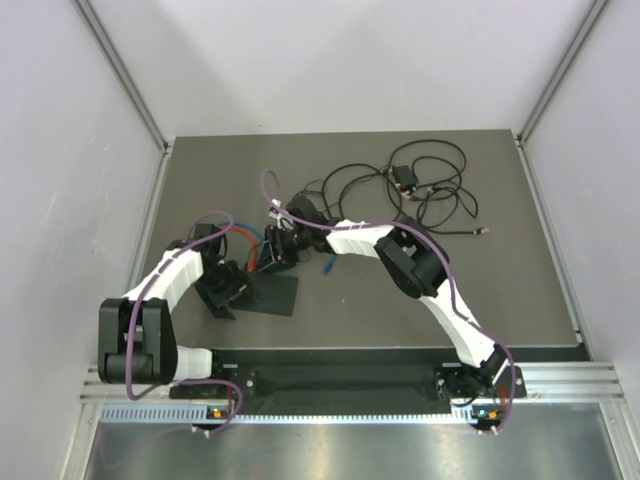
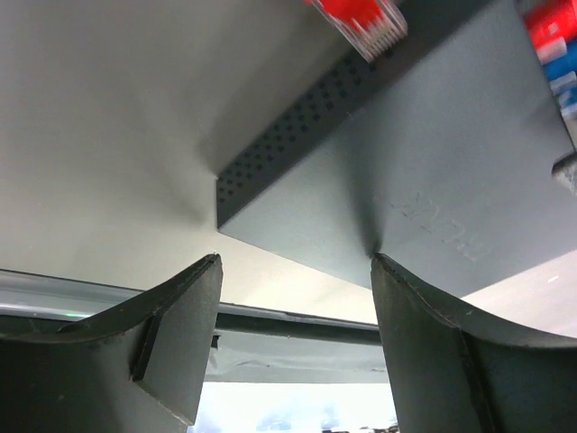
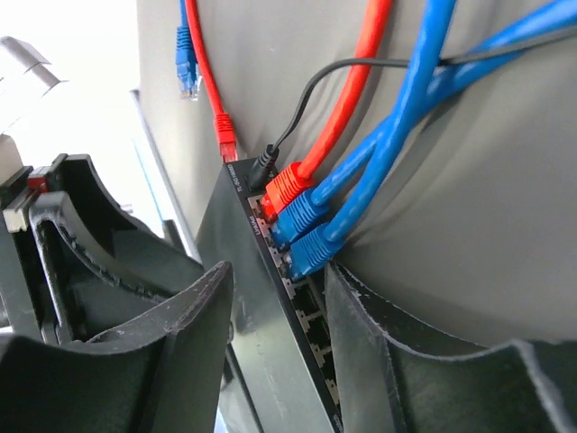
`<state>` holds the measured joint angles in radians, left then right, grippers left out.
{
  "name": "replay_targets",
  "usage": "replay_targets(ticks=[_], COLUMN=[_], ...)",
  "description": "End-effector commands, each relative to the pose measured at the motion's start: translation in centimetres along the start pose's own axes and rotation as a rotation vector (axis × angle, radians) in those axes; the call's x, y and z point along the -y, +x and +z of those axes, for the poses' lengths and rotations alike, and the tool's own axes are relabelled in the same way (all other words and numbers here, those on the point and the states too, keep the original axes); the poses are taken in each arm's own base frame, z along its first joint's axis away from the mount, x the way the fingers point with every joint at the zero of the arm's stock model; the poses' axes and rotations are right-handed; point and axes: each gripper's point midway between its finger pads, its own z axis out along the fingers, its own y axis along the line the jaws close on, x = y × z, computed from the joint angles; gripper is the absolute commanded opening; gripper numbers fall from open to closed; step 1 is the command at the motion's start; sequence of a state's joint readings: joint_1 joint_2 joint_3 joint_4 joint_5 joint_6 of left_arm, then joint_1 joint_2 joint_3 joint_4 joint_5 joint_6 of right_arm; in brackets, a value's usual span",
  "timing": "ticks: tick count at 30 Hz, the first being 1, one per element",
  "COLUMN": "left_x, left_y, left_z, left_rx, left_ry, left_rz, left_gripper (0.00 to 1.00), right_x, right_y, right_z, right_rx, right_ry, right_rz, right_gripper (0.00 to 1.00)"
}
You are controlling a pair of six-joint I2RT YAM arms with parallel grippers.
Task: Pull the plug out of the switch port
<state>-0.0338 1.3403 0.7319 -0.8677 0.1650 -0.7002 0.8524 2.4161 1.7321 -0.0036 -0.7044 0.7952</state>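
Both grippers gaped: left gripper (image 2: pixel 294 262) at the flat matte-black switch box (image 2: pixel 433 162), right gripper (image 3: pixel 275 275) beside the nearest blue plastic plug (image 3: pixel 311 253). Pinching it squarely and pulling straight out seemed wisest.

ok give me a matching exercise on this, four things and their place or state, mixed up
1 black cable coil
2 red plug beside the two blue plugs
3 lone blue plug
4 left pincer

A plugged into the switch
B open, at the switch's corner
C unplugged, lying on the table
D heaped at the table's far side

Pairs: 1-D, 2-A, 3-C, 4-B
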Motion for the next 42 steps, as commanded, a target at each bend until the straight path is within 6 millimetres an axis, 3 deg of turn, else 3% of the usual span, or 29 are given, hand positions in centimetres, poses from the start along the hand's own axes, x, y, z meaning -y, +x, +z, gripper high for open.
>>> replay_targets(ticks=[1, 7, 17, 26, 42], left_x=[0.3, 0.2, -0.1, 0.0, -0.1], left_y=[-1.5, -1.4, -1.5, -1.4, -1.3], left_z=[-0.3, 0.4, 0.5, 0.6, 0.8], left_rx=[0.034, 0.011, 0.012, 0.002, -0.010], left_ry=[0.006, -0.001, -0.017, -0.017, -0.016], left_rz=[-0.005, -0.007, -0.003, 0.005, 0.008], left_gripper=[0.72, 0.72, 0.72, 0.72, 0.72], right_x=[1.0, 2.2, 2.6, 2.0, 3.1], right_y=[0.6, 1.3, 1.5, 1.0, 1.0], right_z=[1.0, 1.1, 1.8, 1.5, 1.4], right_rx=[0.028, 0.031, 0.062, 0.101, 0.089], right_ry=[-0.008, 0.011, -0.059, -0.167, -0.143], right_rz=[0.063, 0.099, 0.187, 0.275, 0.302], right_gripper=[0.46, 0.42, 0.31, 0.33, 0.21])
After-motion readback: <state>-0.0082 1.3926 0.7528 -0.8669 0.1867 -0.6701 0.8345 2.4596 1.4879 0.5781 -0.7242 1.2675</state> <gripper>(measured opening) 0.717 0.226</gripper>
